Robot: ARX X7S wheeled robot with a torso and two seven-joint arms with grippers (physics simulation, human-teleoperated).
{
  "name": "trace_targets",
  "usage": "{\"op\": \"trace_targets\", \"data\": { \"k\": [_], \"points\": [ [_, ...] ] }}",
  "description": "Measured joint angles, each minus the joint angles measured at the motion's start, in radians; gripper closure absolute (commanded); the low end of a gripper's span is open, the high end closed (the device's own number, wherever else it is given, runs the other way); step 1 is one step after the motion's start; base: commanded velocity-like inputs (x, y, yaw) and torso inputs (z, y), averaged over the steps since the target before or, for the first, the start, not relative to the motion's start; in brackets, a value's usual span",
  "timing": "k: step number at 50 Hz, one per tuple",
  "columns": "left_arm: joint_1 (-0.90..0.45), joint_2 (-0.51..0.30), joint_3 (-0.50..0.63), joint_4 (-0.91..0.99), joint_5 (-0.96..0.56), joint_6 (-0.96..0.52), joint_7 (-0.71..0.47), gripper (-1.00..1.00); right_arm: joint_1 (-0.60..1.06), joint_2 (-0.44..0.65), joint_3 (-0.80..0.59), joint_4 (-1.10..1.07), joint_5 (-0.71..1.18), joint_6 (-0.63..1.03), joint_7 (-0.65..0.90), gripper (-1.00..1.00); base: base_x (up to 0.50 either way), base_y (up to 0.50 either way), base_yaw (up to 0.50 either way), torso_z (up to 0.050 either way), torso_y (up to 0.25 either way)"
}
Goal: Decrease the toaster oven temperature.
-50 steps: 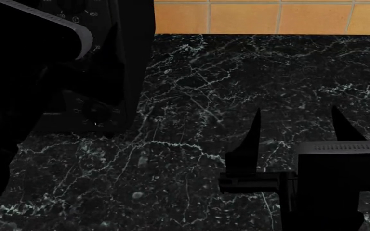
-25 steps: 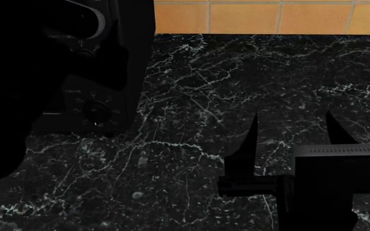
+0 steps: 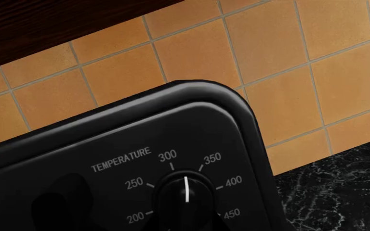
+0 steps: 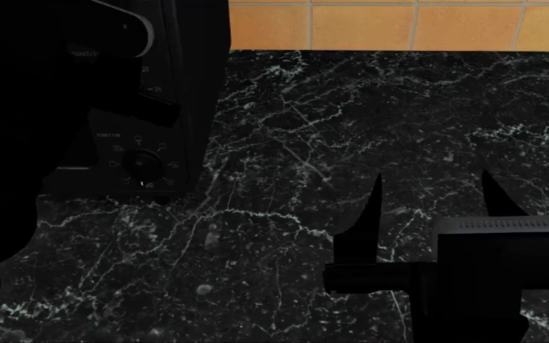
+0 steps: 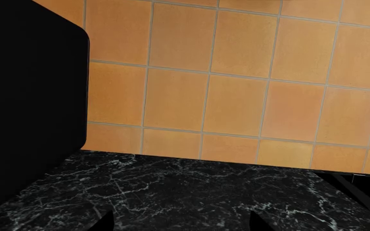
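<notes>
The black toaster oven (image 4: 194, 93) stands at the far left of the counter, and my left arm (image 4: 26, 107) hides most of its front. Its lowest knob (image 4: 142, 163) shows below the arm. In the left wrist view the temperature knob (image 3: 185, 196) is close up, its white pointer between 300 and 350. The left gripper's fingers do not stand out against the black panel. My right gripper (image 4: 433, 176) is open and empty above the counter, far right of the oven; it also shows in the right wrist view (image 5: 179, 224).
The black marble counter (image 4: 284, 107) runs back to an orange tiled wall (image 4: 399, 25). The oven's black side (image 5: 31, 106) fills one edge of the right wrist view. A stove corner (image 5: 365, 185) shows at the opposite edge.
My left arm has moved up and in toward the oven's control panel, uncovering the lowest knob. The right gripper has drifted slightly and stays open.
</notes>
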Motion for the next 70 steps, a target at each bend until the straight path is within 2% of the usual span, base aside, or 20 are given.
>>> {"op": "trace_targets", "data": {
  "k": [13,35,70],
  "points": [
    [0.002,0.009,-0.018,-0.001,-0.022,-0.004,-0.018,1.00,0.003,0.003,0.000,0.009,0.009,-0.003,0.005,-1.00,0.01,0.00,-0.01,0.001,0.000],
    [0.019,0.070,-0.122,-0.007,-0.085,-0.005,-0.062,1.00,0.005,0.011,-0.009,0.021,0.018,-0.009,0.013,-1.00,0.01,0.00,-0.01,0.001,0.000],
    [0.056,0.140,-0.222,-0.032,-0.206,0.084,-0.182,1.00,0.001,0.021,-0.017,0.036,0.036,-0.029,0.024,-1.00,0.01,0.00,0.00,0.001,0.000]
  ]
}}
